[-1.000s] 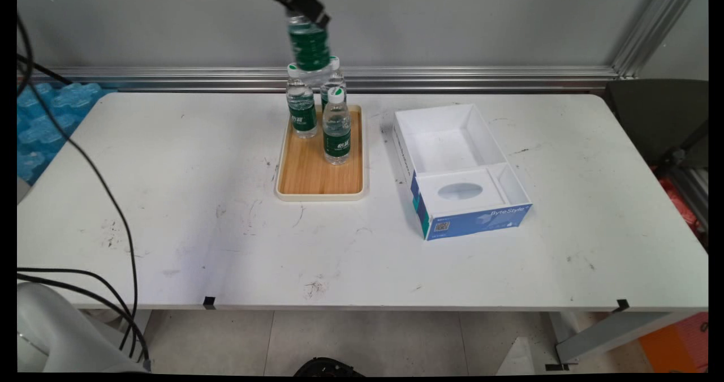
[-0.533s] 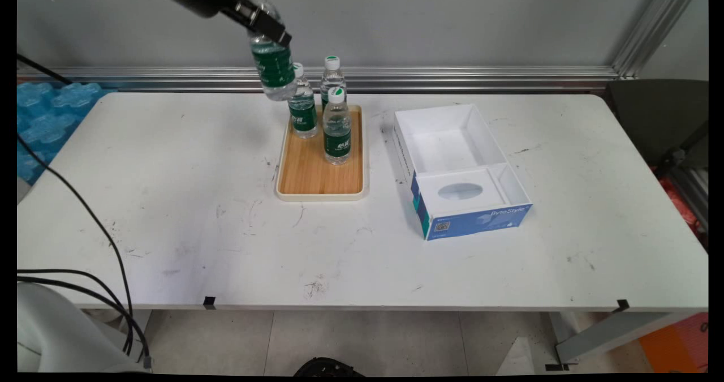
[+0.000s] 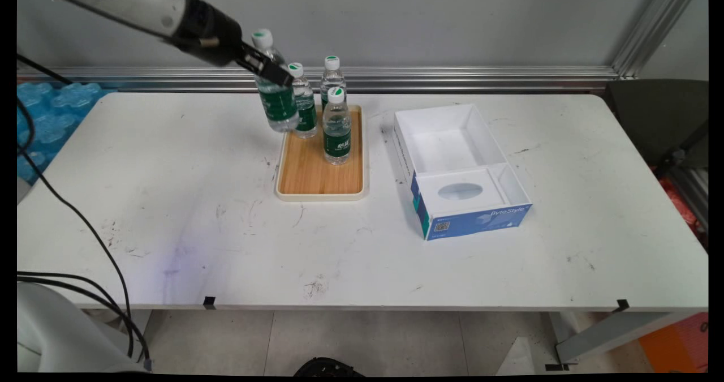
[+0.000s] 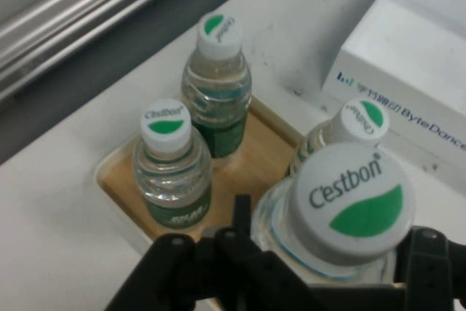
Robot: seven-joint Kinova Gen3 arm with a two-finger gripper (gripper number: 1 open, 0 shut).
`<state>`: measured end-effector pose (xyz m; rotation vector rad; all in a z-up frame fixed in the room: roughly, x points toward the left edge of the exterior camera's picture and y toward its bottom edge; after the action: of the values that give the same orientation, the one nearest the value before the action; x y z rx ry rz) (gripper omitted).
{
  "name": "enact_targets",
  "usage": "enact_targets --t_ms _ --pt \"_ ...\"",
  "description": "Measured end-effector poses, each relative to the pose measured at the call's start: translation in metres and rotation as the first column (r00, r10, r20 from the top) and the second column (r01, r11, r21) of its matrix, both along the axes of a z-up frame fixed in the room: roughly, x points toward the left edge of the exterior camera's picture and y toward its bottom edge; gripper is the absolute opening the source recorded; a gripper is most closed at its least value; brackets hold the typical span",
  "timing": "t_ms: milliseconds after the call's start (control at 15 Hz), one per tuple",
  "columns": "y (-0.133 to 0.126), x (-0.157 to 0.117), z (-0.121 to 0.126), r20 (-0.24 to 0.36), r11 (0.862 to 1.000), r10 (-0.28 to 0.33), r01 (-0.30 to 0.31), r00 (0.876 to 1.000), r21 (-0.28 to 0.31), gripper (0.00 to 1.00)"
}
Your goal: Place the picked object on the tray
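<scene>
My gripper [image 3: 269, 69] is shut on a clear water bottle [image 3: 277, 103] with a green label and white cap, gripping it just below the neck. The bottle hangs slightly tilted above the table, at the far left corner of a wooden tray [image 3: 319, 181]. Three like bottles stand on the tray's far half: one right behind the held one [image 3: 306, 110], one at the back [image 3: 332, 79], one nearer [image 3: 337, 128]. In the hand view the held bottle's cap [image 4: 353, 202] sits between my gripper [image 4: 324, 271] linkage, with the other bottles [image 4: 171, 162] [image 4: 217, 81] [image 4: 357, 123] and the tray [image 4: 244, 172] beyond.
An open white and blue box [image 3: 459, 170] with two compartments lies right of the tray; its side [image 4: 415, 56] shows in the hand view. An aluminium rail [image 3: 452, 79] runs along the table's far edge. Black cables [image 3: 85, 223] hang at the left.
The gripper has carried the bottle from high above the tray's back to the left and then down, to the tray's far left corner.
</scene>
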<state>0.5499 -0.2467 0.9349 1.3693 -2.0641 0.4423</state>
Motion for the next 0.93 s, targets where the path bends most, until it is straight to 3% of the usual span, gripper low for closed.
enact_targets --t_ms 333,933 --pt "-0.011 -0.004 -0.047 0.015 0.998 -0.069 0.070 0.997 -0.009 0.00" --pt "-0.022 -0.005 -0.097 0.038 0.989 -0.146 0.146 0.989 -0.011 0.00"
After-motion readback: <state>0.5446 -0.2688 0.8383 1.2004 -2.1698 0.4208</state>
